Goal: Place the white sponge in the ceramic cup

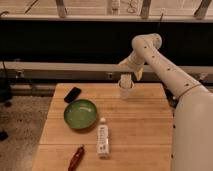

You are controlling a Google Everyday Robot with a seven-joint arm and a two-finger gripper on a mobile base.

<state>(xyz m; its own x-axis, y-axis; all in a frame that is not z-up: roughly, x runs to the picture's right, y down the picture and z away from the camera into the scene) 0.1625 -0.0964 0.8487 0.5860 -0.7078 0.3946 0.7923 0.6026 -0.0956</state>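
The gripper [129, 72] hangs near the far right corner of the pale wooden plank worktop [135, 130]. Beyond the far edge, a grey horizontal rail [60, 66] crosses a dark wall. Speckled grey floor [22, 115] lies left.

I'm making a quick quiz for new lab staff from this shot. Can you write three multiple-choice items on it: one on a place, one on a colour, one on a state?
1. Where is the gripper?
A. Over the green bowl
B. Right above the ceramic cup near the table's far edge
C. Beside the dark phone

2. What colour is the bowl?
A. Green
B. Blue
C. White

3. How does the white bottle sit?
A. Upright
B. Inside the bowl
C. Lying on its side on the wooden table

Answers:
1 B: the arm's end hangs directly over the cup, far from the bowl.
2 A: its inside is plainly green.
3 C: it lies flat, cap towards the bowl, in front of it.
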